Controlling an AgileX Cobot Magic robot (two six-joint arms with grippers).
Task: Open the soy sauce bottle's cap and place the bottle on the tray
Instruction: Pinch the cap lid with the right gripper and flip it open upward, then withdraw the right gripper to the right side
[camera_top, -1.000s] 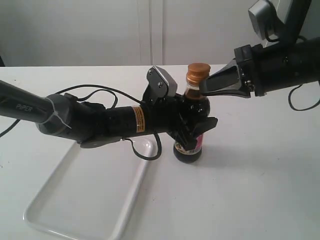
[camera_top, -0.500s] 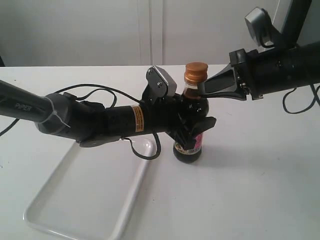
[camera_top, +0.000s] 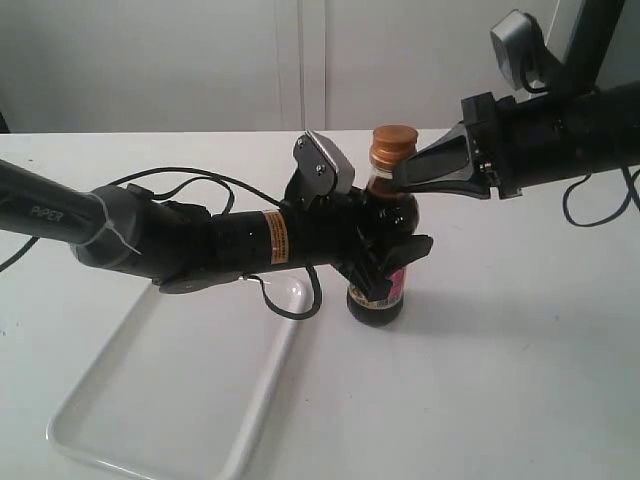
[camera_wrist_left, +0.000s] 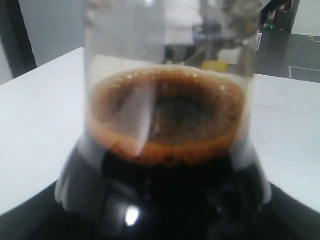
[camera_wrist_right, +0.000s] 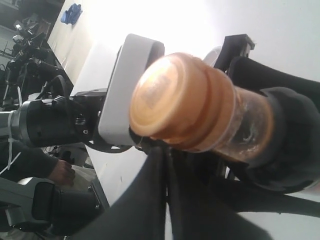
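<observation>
White plastic, the single tray (camera_top: 150, 400) lies empty at lower left. Mid-frame the left claw (camera_top: 385, 262) clenches the one soy sauce bottle (camera_top: 378, 300), standing on the surface (camera_top: 520, 380) beside the tray. Beyond, the right claw (camera_top: 400, 178), pinched together, has edged leftward against the one cap (camera_top: 394, 146), apparently starting to pry; lid unopened.

Orange-gold cap (camera_top: 394, 146) tops the dark-brown soy sauce bottle (camera_top: 377, 300) with pink-yellow label beside the white tray (camera_top: 180, 400).
</observation>
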